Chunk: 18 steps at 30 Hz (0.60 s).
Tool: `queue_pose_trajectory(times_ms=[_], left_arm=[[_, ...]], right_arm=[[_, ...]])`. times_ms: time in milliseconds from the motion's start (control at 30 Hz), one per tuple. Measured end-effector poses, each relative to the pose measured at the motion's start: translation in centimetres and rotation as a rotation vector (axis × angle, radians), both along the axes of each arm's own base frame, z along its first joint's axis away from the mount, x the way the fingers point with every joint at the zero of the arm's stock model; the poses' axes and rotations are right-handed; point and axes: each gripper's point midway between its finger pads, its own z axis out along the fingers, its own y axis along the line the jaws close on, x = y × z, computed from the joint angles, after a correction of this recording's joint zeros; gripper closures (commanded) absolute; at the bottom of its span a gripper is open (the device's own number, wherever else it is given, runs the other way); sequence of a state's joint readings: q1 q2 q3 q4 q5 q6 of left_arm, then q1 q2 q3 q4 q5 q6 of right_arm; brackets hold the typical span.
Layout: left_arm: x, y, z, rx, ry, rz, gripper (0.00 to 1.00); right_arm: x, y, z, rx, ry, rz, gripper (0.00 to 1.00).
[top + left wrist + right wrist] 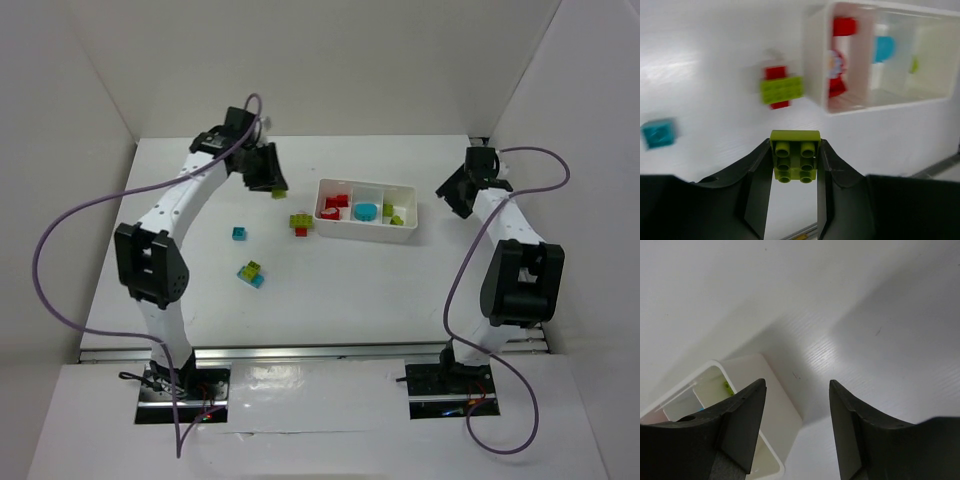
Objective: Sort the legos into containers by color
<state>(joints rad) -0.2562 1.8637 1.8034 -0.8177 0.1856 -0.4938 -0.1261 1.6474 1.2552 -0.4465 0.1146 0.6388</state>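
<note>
Legos lie loose on the table left of the tray, bare room around them. Our left fingers pinch a yellow-green brick, long axis along them, studs facing the wrist camera, near the tray's left end. Inside we see red bricks left, a cyan round piece middle, yellow-green pieces right. Our right fingers gape wide, empty, beside the tray's right end.

Smooth, glossy plastic on the green brick; matt black plastic on the left gripper clamping it. At one o'clock, shiny, slightly translucent white plastic for the tray. Finely ribbed satin white across the table.
</note>
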Motion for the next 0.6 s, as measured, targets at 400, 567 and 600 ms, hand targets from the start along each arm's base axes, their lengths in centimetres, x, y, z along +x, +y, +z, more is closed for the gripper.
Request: queue_pose_trajectory(times_ms=[400, 567, 600], left_arm=[[0.9, -19.9, 1.9, -0.252, -0.062, -0.425, 1.0], [0.8, -21.0, 2.2, -0.311, -0.056, -0.438, 1.0], [0.7, -21.4, 2.4, -0.322, -0.06, -0.446, 1.0]], right_arm=[[-1.9, 0.6, -4.0, 0.159, 0.046, 0.027, 0.65], [-1.6, 2.3, -4.1, 0.174, 0.04, 0.079, 0.68], [-1.7, 2.4, -4.0, 0.17, 0.038, 0.082, 0.68]])
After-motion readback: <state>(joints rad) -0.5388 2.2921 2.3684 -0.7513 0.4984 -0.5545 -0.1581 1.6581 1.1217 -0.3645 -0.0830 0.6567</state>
